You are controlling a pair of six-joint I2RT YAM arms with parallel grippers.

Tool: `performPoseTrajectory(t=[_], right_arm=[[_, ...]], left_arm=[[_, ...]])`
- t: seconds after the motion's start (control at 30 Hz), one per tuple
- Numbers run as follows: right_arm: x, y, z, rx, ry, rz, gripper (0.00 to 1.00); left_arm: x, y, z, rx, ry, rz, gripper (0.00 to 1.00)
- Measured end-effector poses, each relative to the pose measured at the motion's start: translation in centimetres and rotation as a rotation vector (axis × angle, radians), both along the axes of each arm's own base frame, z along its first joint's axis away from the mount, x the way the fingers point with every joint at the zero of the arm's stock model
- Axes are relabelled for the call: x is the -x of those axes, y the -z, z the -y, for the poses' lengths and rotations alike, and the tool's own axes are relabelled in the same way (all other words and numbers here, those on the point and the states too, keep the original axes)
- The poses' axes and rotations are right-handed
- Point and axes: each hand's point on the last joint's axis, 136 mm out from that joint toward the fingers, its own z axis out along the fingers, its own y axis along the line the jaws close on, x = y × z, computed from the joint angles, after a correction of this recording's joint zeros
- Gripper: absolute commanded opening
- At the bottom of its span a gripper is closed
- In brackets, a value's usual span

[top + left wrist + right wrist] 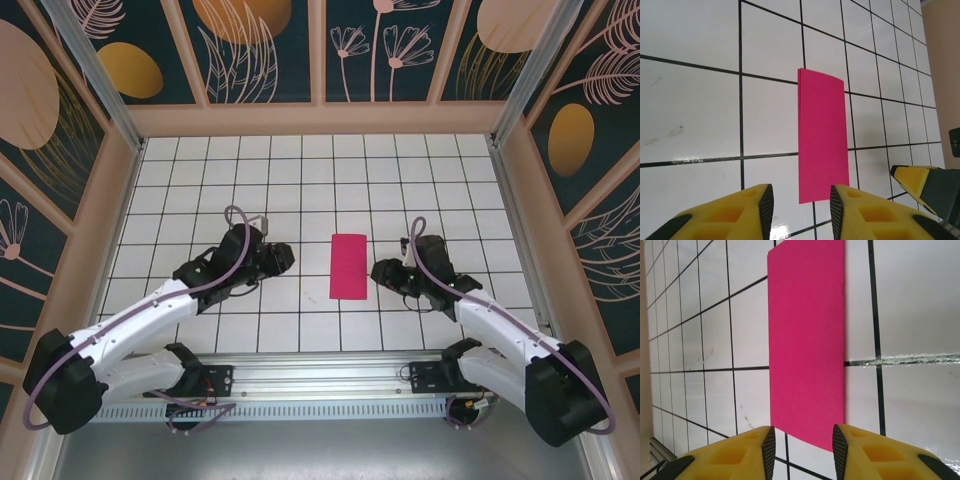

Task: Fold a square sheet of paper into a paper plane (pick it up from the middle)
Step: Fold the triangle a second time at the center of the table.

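From above, the paper (349, 266), folded into a narrow strip, lies flat on the table (300, 170) between the left gripper (283, 258) and right gripper (380, 272), probably so each can reach a long edge. Left wrist: jaws parted, empty, facing the paper (822, 137). Right wrist: jaws likewise parted and empty, paper (807, 340) just ahead.

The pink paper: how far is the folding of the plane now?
Done: the paper lies flat on the table as a narrow rectangle, apparently folded once in half. In hand: nothing; the left gripper and the right gripper stand open on either side, apart from it. Remaining: the pointed nose, the wings and the central ridge; no plane shape shows yet.
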Motion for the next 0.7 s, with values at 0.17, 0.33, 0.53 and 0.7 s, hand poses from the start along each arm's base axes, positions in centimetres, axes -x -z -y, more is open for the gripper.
performPoseTrajectory(t=[0.17,0.33,0.53,0.7], right_arm=[[-0.7,0.4,0.3,0.023,0.010,0.005,0.43],[-2.1,1.1,-0.6,0.027,-0.025,-0.035,0.41],[-3.8,3.0,-1.9,0.033,-0.055,-0.100,0.40],[-4.2,4.8,-2.2,0.045,-0.068,-0.159,0.38]], left_arm=[[0.7,0.8,-0.6,0.040,-0.031,-0.019,0.43],[0.6,2.1,0.3,0.067,-0.028,-0.063,0.45],[-0.3,4.7,2.1,0.077,-0.012,-0.121,0.48],[-0.8,7.3,3.6,0.068,0.015,-0.191,0.48]])
